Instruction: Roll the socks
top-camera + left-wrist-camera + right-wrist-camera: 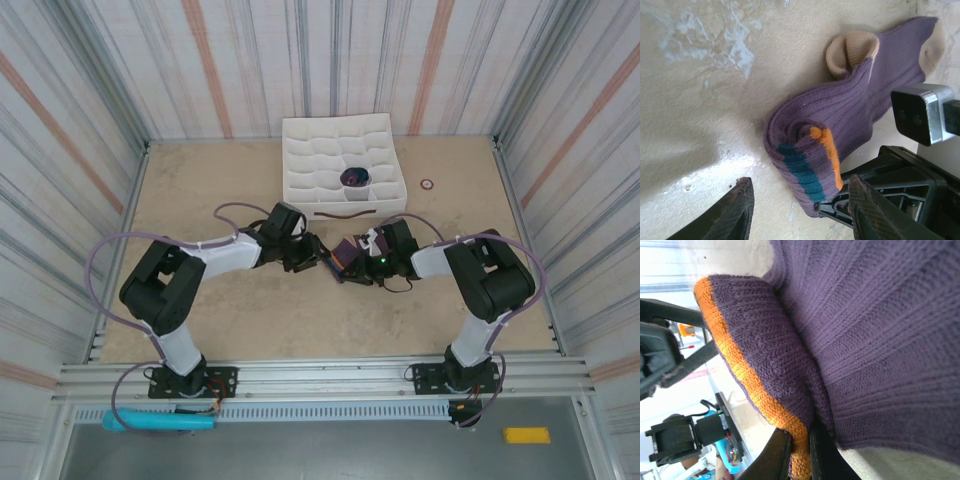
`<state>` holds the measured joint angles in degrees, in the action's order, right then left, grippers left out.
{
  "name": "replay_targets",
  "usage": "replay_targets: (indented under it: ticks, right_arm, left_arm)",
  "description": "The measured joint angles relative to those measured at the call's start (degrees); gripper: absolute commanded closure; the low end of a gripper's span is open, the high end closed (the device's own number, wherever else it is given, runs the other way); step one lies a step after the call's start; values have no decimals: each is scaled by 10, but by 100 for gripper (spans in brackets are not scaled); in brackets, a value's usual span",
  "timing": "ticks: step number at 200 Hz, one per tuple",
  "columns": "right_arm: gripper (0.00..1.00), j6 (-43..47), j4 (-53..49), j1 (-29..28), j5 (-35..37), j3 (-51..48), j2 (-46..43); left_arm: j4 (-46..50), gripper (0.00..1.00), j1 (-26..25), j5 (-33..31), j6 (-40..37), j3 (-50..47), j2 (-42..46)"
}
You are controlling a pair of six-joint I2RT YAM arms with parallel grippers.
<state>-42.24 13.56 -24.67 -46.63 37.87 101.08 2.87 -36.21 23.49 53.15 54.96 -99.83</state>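
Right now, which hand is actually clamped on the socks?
The right hand: pinched shut on the orange cuff of the socks. The left hand stands open, fingers either side of the rolled end.

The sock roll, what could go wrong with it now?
The right gripper pinches only the orange cuff edge; if that slips, the sock roll could spring open. The left gripper, jaws apart, sits close to the right one, so they might bump. The peach toe end lies unrolled and could drag.
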Motion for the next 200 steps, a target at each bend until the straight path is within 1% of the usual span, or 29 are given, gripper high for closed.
replay_targets:
  ticks: [59,89,135,155,170,178,200]
  right_arm:
    - [100,-38,37,20,-44,-8,21]
    - [100,-43,45,24,-49,-13,21]
    - [100,-51,47,30,-56,-17,21]
    - [100,-52,49,30,-56,-17,21]
    - [100,-52,49,30,-56,-17,21]
    - [100,-52,49,30,-56,-17,21]
    - [100,-53,49,31,-57,-17,21]
  left_arm:
    - [-5,51,-14,-6,3,0,-13]
    - [-16,51,-15,-6,11,3,-41]
    - [-17,52,-16,-8,22,36,-67]
    - [-14,61,-17,-9,26,46,-76]
    - [-13,62,-17,-8,29,53,-83]
    - [-11,65,-17,-9,30,56,-86]
    - [4,79,-18,-11,37,68,-92]
